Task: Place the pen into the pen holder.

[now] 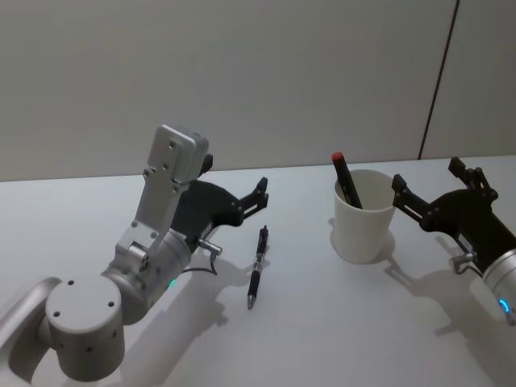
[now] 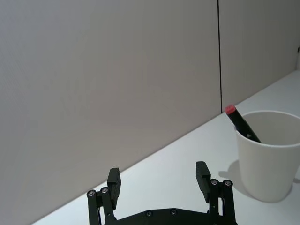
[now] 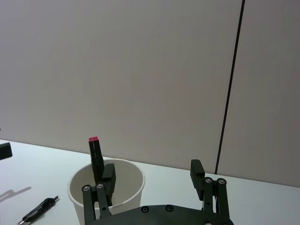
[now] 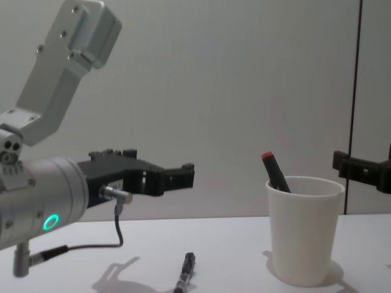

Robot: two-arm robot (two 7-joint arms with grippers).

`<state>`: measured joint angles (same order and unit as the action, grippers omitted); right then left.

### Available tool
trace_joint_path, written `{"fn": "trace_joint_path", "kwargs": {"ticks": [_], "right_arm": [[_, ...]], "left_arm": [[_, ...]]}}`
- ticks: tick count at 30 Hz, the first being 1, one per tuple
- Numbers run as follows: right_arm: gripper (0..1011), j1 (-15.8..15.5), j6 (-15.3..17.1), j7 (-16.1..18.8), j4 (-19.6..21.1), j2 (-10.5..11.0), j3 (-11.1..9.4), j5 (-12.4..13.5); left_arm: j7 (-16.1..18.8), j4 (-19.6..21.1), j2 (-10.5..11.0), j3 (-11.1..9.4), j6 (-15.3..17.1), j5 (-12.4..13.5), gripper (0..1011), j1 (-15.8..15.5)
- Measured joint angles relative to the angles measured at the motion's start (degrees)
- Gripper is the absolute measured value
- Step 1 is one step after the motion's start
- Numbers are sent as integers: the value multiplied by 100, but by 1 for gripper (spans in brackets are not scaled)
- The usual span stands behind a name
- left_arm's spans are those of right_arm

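the pen (image 1: pixel 257 266) lies flat on the bare white table (image 1: pixel 322 330), about midway across it. its length runs from the back edge toward the robot's edge, writing tip nearest the robot, and nothing is touching it. the pen holder (image 1: pixel 364 230), a white paper cup, stands upright to the right of the pen and a little nearer the back edge, apart from it. a black marker with a red end (image 1: pixel 347 179) already leans inside against the rim, leaving most of the mouth free. the left gripper (image 1: pixel 263 197) hovers above the table just left of the pen's far end, its fingers spread wide and holding nothing. it points toward the back edge rather than down, so i judge it is lined up beside the pen and has not yet been tipped over it for a grasp. the right gripper (image 1: pixel 427 174) sits on the cup's right side, toward the right edge, likewise wide open and empty. one finger is close to the cup wall, though contact is not clear. its place suggests it is there to steady the light cup, or is simply waiting. the pickup is not yet done. since the pen lies flat, the left claw will likely need to come down across the barrel and close on it. the pen must then be stood on end to clear the rim without knocking the marker or tipping the cup.
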<state>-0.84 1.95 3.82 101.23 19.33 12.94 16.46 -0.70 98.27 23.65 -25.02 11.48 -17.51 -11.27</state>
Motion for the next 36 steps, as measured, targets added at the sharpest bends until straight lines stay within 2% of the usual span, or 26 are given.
{"fn": "trace_joint_path", "kwargs": {"ticks": [6, 12, 24, 36], "right_arm": [[1002, 0, 0, 0, 0, 0, 0, 0], [1001, 0, 0, 0, -1, 0, 0, 0], [1002, 0, 0, 1, -1, 0, 0, 1], [1002, 0, 0, 0, -1, 0, 0, 0]], "left_arm": [[21, 214, 86, 2, 357, -138, 1001, 149], [119, 359, 125, -11, 545, -235, 1001, 283], [251, 395, 49, -62, 638, -300, 1001, 393], [246, 225, -96, -153, 655, -188, 1001, 437]]}}
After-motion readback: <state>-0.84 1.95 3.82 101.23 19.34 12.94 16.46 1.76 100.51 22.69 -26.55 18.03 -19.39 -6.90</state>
